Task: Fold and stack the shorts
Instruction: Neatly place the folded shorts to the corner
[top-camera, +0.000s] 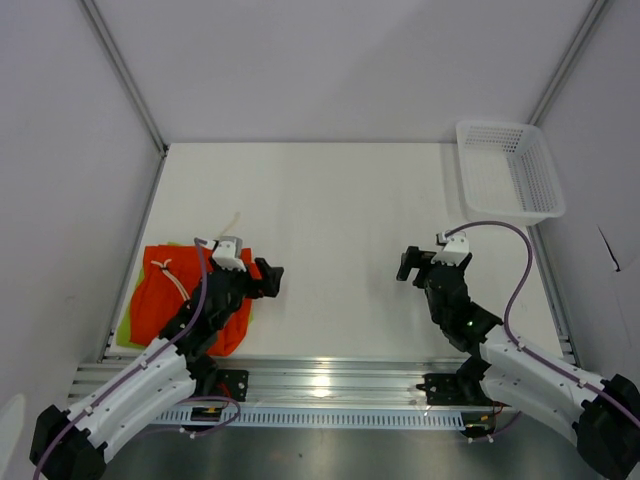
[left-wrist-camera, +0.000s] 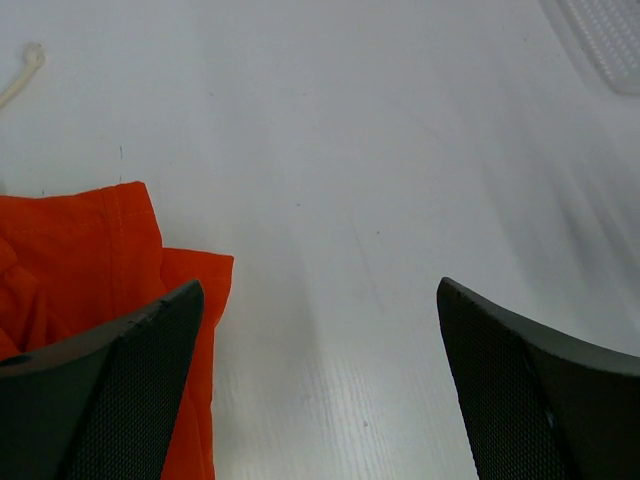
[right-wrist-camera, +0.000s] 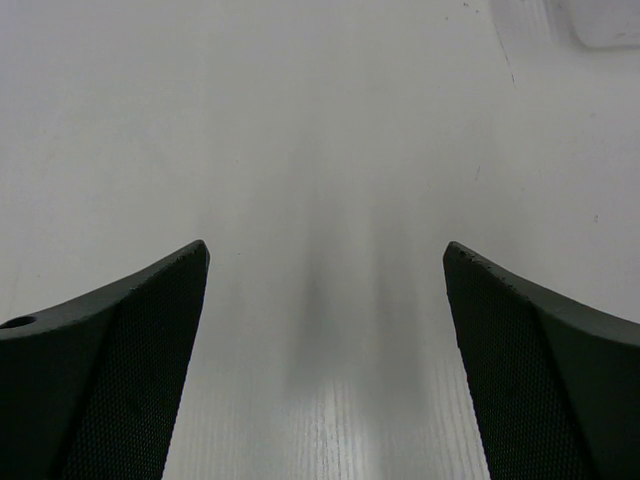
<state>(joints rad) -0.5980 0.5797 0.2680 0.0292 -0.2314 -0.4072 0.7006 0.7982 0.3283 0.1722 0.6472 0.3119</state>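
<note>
The orange-red shorts (top-camera: 160, 300) lie folded at the near left of the table, on top of the lime green shorts (top-camera: 127, 325), of which only an edge shows. A pale drawstring (top-camera: 172, 278) lies across the orange pair. My left gripper (top-camera: 272, 279) is open and empty, just right of the stack; in the left wrist view the orange shorts (left-wrist-camera: 90, 250) lie at the left beside my left finger (left-wrist-camera: 110, 390). My right gripper (top-camera: 407, 264) is open and empty over bare table at the right.
A white plastic mesh basket (top-camera: 507, 170) stands at the back right corner; its corner shows in the left wrist view (left-wrist-camera: 605, 35). A loose pale cord end (top-camera: 236, 218) lies behind the left gripper. Grey walls enclose the table, and a metal rail (top-camera: 330, 385) runs along the near edge.
</note>
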